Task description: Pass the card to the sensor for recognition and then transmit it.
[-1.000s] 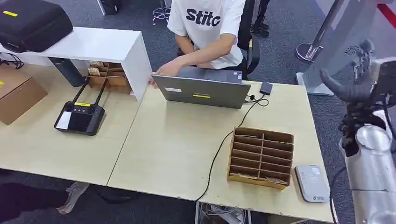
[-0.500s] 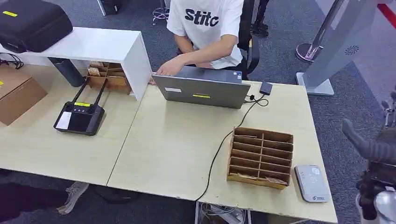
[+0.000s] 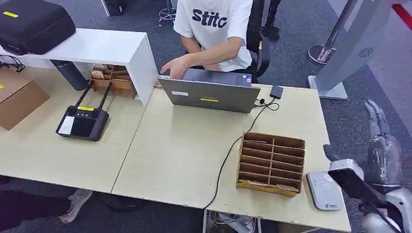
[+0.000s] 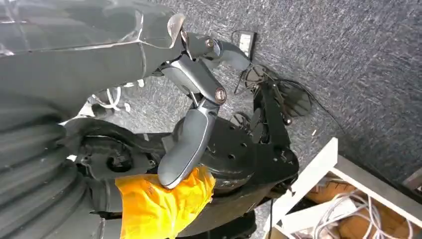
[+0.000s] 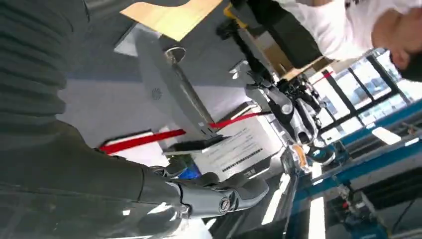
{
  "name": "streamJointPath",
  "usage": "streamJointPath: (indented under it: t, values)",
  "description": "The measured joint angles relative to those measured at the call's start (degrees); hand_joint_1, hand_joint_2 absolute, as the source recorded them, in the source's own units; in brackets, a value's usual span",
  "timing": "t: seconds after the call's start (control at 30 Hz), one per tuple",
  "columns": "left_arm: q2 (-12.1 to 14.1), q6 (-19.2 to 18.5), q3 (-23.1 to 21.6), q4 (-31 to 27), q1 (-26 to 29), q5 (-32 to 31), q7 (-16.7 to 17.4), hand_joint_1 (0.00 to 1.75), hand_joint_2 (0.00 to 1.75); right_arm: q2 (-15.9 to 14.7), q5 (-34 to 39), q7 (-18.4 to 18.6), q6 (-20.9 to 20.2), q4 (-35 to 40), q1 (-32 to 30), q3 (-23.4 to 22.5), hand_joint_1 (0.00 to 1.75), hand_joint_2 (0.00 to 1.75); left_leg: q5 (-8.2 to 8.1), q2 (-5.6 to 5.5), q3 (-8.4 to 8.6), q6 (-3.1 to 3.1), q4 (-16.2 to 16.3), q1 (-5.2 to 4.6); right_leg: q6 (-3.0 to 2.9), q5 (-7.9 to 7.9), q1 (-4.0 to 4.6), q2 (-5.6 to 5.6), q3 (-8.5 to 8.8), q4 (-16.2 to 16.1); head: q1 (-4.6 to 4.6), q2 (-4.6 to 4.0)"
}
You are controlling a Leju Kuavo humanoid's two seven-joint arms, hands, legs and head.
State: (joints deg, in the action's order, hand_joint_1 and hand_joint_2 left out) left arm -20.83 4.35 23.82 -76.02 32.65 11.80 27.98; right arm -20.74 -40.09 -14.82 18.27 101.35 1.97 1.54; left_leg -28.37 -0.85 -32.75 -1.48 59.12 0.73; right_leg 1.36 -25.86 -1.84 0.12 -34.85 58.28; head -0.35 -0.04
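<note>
Right hand (image 3: 376, 167) sits low at the right edge of the head view, off the bench's right end, with nothing seen in it; the fingers (image 5: 293, 117) look loosely apart in the right wrist view, the thick grey thumb (image 5: 234, 191) stretched out on its own. Just beside that hand, on the bench's near right corner, lies the grey card sensor (image 3: 324, 190), flat, and no card can be made out on it. Next to the sensor on its left stands the brown cardboard slot box (image 3: 271, 163), its dividers running in rows; whether a card sits in any slot cannot be told from here. A black cable (image 3: 228, 155) runs past the box up to the grey laptop (image 3: 210, 92) at the far side of the bench (image 3: 180, 145). Behind the laptop sits a person in a white T-shirt (image 3: 214, 22), one hand (image 3: 176, 67) raised over the laptop's far edge. Over on the left, a black controller (image 3: 81, 121) lies flat, well apart from the box. Left hand (image 4: 199, 99) hangs over grey carpet, fingers loosely curved and holding nothing, in the left wrist view.
</note>
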Motion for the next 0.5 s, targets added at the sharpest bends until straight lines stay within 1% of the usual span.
streamJointPath:
  t: [0.13,0.23,0.37,0.5]
  values:
    - [0.02,-1.22,0.06,-0.53,0.33,-0.94,0.65,0.00,1.75,-1.84,-5.32,3.64,-0.17,-2.74,1.07,4.77,0.00,1.75,0.00,0.02,-0.01,0.00,-0.01,0.00,0.00,0.01,0.00,0.01,0.01,0.00,0.00,0.00]
    - [0.02,-2.69,0.37,-0.55,0.21,-1.92,0.98,0.00,1.75,-3.06,-7.60,6.00,-2.33,-6.52,3.47,8.79,0.00,1.75,0.01,0.06,0.01,0.00,0.00,-0.01,0.00,0.02,-0.01,0.06,0.02,0.00,0.00,0.00]
    - [0.02,-4.15,1.07,-0.53,0.03,-2.77,1.20,0.00,1.75,-3.83,-8.17,7.58,-4.17,-12.03,6.83,13.58,0.00,1.75,0.02,0.04,0.02,0.00,0.00,-0.01,0.00,0.03,-0.01,0.05,0.03,0.00,-0.02,0.00]
    - [0.02,-4.53,1.79,-0.53,-0.19,-3.23,1.20,0.00,1.75,-4.07,-7.89,8.33,-5.01,-16.07,9.44,16.85,0.00,1.75,0.02,0.04,0.04,-0.01,0.00,0.00,-0.01,0.03,0.00,0.05,0.02,0.01,-0.02,0.00]
